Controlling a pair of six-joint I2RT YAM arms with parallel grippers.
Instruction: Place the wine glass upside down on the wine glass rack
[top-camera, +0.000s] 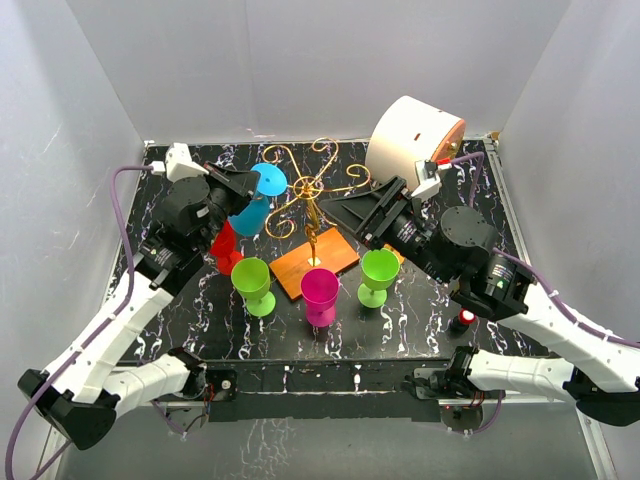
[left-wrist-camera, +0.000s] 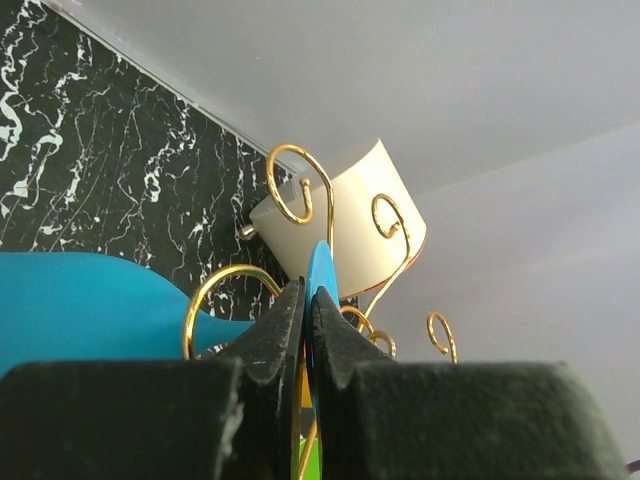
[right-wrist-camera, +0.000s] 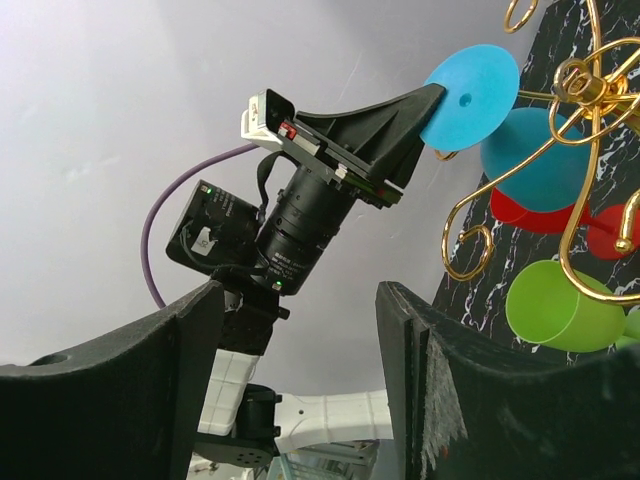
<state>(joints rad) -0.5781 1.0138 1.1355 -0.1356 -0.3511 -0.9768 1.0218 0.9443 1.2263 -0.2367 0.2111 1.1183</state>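
My left gripper (top-camera: 254, 186) is shut on the round foot of a blue wine glass (top-camera: 252, 212). The glass hangs tilted with its bowl down and to the left, foot uppermost. It is beside the left scroll arms of the gold wire rack (top-camera: 310, 190), which stands on an orange-brown wooden base (top-camera: 320, 258). In the left wrist view the fingers (left-wrist-camera: 290, 320) pinch the foot's thin blue edge (left-wrist-camera: 321, 268), with gold scrolls (left-wrist-camera: 300, 185) just beyond. My right gripper (top-camera: 338, 206) is open and empty to the right of the rack. Its wrist view shows the blue glass (right-wrist-camera: 545, 160) and the rack (right-wrist-camera: 585, 90).
Two green glasses (top-camera: 252, 282) (top-camera: 379, 272), a magenta glass (top-camera: 320, 292) and a red glass (top-camera: 225, 248) stand around the wooden base. A large white cylinder (top-camera: 412, 138) lies at the back right. White walls enclose the black marble table (top-camera: 420, 320).
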